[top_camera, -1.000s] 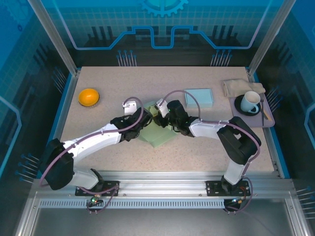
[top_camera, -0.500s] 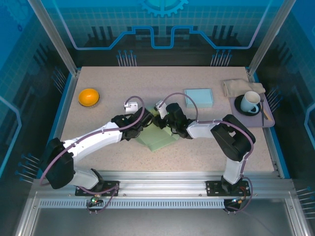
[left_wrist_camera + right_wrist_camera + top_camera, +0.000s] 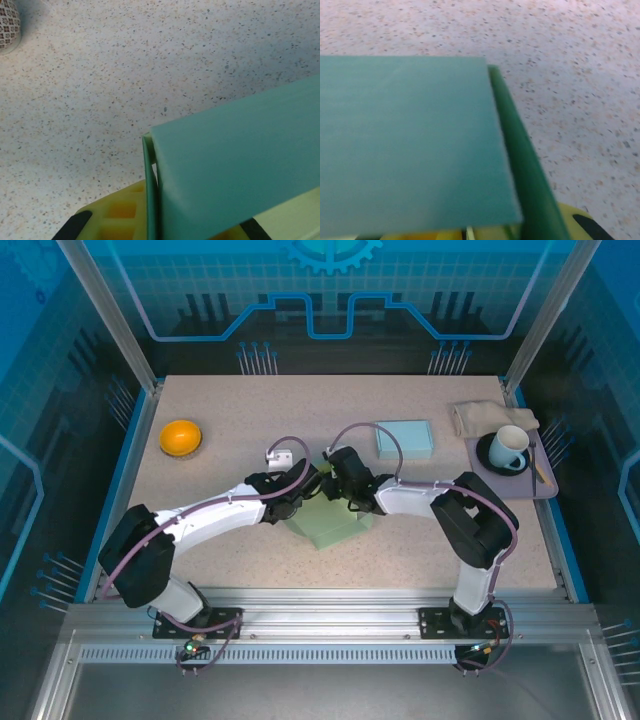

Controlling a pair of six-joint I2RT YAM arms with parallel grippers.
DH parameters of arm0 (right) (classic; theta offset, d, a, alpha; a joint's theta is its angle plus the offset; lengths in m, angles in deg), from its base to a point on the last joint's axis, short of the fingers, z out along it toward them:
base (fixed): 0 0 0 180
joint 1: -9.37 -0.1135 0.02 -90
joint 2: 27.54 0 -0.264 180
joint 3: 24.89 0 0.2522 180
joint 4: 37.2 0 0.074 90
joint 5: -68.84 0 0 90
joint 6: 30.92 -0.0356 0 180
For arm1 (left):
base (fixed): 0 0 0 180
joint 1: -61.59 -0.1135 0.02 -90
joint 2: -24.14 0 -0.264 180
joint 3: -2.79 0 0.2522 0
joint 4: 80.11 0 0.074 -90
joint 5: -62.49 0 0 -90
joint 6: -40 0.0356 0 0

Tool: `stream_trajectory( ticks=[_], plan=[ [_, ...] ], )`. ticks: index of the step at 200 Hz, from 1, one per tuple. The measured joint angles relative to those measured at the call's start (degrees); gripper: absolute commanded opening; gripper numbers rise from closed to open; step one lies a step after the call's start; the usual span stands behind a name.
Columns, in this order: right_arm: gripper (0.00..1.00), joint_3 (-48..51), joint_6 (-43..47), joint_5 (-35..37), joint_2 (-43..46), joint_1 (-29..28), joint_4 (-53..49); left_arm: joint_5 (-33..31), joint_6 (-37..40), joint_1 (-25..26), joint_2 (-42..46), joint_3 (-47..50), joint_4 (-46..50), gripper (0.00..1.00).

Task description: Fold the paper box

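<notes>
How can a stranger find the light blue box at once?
Start at the tray on the far right. Just left of it lies the light blue box. Unlike the green paper box at the centre, it lies flat and alone.

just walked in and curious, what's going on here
Two robot arms are folding a green paper box in the middle of the table. Both grippers meet at the box's far side. The left gripper is shut on a panel of the box. The right gripper sits close against another panel, but I cannot tell whether it has clamped on it. The box looks partly folded, not finished.
</notes>
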State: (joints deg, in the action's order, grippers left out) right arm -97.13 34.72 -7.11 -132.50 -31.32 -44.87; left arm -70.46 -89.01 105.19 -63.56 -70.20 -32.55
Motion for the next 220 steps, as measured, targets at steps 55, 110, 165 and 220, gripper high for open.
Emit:
stream_trajectory(
  ticks=[55,110,165,220],
  plan=[
    [0.25,-1.6,-4.4,1.2,0.0,0.0,-5.6,0.8,-0.2,0.2,-0.8,0.0,-0.7,0.11],
    [0.44,1.9,-1.6,1.0,3.8,0.2,-5.7,0.8,-1.6,0.5,-1.9,-0.2,-0.6,0.11],
    [0.59,10.1,4.3,-8.8,9.1,1.9,0.9,0.5,-1.6,0.5,-2.6,-0.3,2.7,0.11],
    [0.58,11.0,5.3,-13.8,12.9,2.2,1.6,-0.5,-1.6,0.5,-3.3,-0.3,4.8,0.11]
  ],
)
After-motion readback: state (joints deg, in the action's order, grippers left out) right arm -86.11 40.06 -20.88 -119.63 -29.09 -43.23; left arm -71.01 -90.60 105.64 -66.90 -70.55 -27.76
